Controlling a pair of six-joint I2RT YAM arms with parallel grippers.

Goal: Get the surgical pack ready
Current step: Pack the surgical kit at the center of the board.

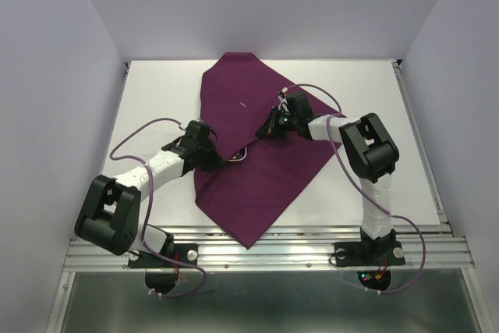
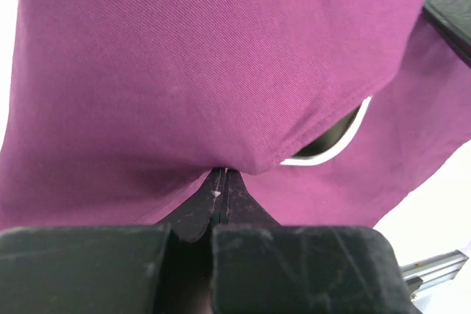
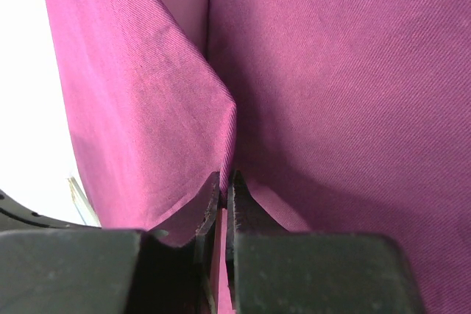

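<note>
The surgical pack [image 1: 257, 169] is a large deep-purple cloth lying diagonally across the white table, with its left side folded over. My left gripper [image 1: 218, 161] is at the cloth's left edge, and in the left wrist view it [image 2: 223, 174] is shut with the cloth's folded edge pinched at its tips. My right gripper [image 1: 269, 127] is over the middle of the cloth. In the right wrist view it [image 3: 227, 178] is shut on a raised ridge of the cloth [image 3: 331, 93], and purple fabric shows between the fingers.
A corner of a small shiny tray [image 1: 238, 155] peeks from under the lifted cloth edge, and its pale rim [image 2: 335, 145] lies just beyond my left fingertips. White table [image 1: 156, 99] surrounds the cloth, with a metal rail [image 1: 265, 251] along the near edge.
</note>
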